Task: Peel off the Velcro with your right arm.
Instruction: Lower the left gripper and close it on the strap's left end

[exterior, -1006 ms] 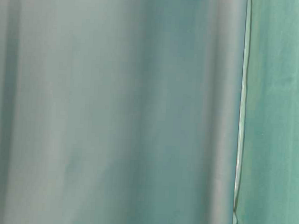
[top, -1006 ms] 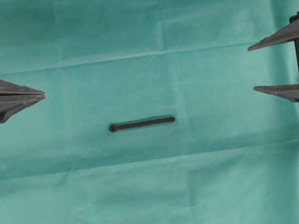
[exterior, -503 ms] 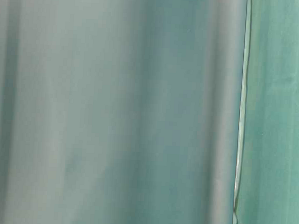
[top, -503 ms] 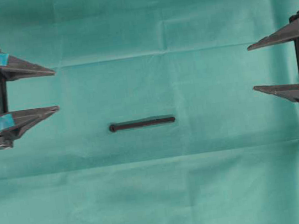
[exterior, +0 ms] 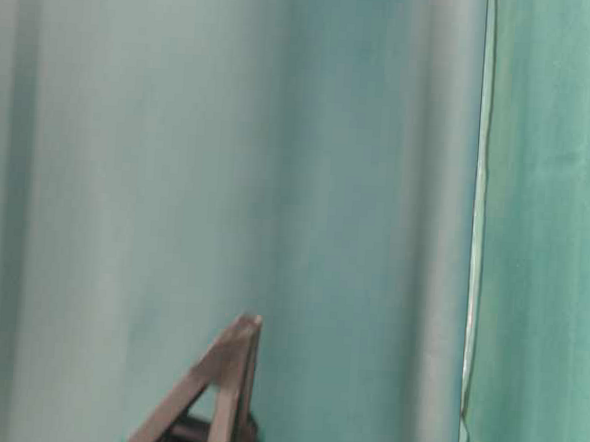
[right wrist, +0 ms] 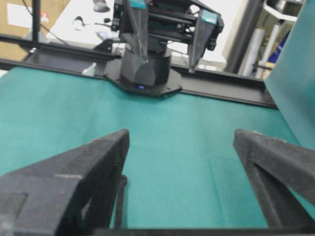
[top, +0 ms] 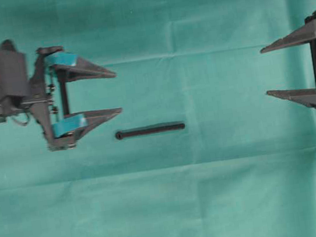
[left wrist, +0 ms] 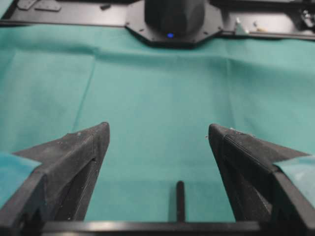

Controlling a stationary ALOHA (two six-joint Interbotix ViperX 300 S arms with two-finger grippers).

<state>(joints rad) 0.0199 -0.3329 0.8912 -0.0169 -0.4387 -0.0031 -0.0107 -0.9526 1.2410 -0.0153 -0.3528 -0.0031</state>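
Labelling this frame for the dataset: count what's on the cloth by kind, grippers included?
Velcro strips, black, lying flat on the green cloth: 1
Grippers, both open and holding nothing: 2, the left gripper with teal patches and the all-black right gripper
Cloths: 1
Total: 4

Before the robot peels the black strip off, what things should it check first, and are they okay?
1. Velcro lying flat on the green cloth: ok.
2. Right end effector open wide: ok.
3. Right end effector near the strip: not ok, far off at the edge.
4. Left end effector open and holding nothing: ok.
5. Left end effector touching the strip's rounded end: cannot tell, its lower tip is close.
6. Path from the right to the strip free: ok.
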